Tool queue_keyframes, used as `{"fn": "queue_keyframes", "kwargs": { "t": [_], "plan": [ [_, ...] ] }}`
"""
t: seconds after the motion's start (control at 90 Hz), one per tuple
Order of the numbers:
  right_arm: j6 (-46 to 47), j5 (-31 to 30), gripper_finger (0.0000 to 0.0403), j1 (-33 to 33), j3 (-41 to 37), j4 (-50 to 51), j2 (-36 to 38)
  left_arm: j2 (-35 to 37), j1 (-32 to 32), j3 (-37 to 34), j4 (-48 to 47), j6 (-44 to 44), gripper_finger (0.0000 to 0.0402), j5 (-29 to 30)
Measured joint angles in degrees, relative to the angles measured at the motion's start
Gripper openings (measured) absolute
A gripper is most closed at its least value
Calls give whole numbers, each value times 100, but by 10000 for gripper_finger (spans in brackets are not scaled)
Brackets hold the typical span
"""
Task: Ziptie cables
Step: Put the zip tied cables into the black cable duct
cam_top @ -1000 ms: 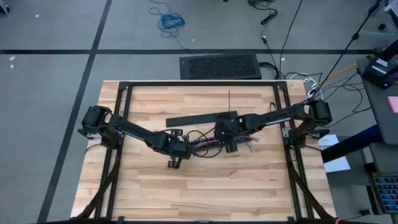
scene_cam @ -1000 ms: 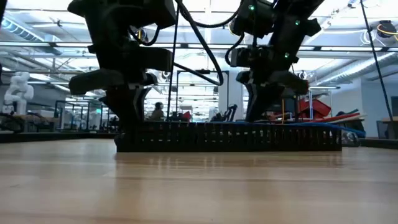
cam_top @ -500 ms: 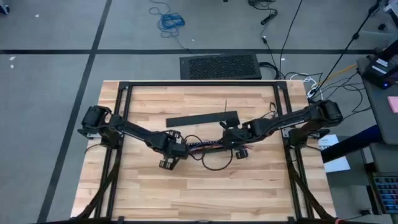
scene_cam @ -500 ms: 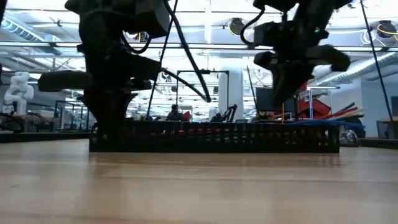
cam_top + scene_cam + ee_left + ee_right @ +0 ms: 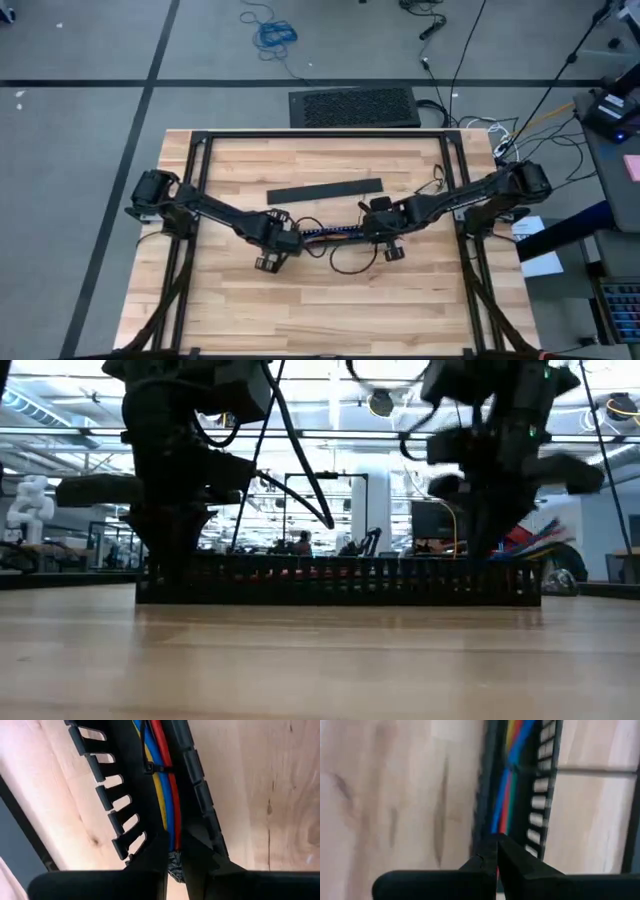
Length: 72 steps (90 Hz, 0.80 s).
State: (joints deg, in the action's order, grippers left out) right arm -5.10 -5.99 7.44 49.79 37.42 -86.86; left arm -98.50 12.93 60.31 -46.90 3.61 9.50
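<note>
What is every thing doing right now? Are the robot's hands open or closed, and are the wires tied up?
left end effector: shut on one end of the cables.
right end effector: shut on the other end.
cables: stretched straight inside the slotted tray.
ziptie: wrapped across the cables.
slotted tray: resting on the table, top open.
black bar: lying flat on the table, untouched.

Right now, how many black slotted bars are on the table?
1: it stretches between the left gripper and right gripper, with the cables in it.
</note>
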Motion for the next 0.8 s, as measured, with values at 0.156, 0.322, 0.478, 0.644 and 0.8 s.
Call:
{"fn": "queue_keyframes", "kwargs": {
  "t": [0.156,0.322,0.478,0.644,0.8],
  "plan": [
    [4,10,0,-119,-301,-124,1,-1,2,0,-32,110,40,0],
    [128,6,0,-125,-369,-126,1,-1,1,0,-113,127,40,1],
    [161,16,0,68,-324,-189,5,57,0,-5,-238,-176,40,107],
    [344,18,0,215,-324,-289,5,486,34,-7,-135,-520,40,86],
    [419,12,0,379,-322,-433,5,1073,73,-7,-105,-879,40,63]
  ]
}}
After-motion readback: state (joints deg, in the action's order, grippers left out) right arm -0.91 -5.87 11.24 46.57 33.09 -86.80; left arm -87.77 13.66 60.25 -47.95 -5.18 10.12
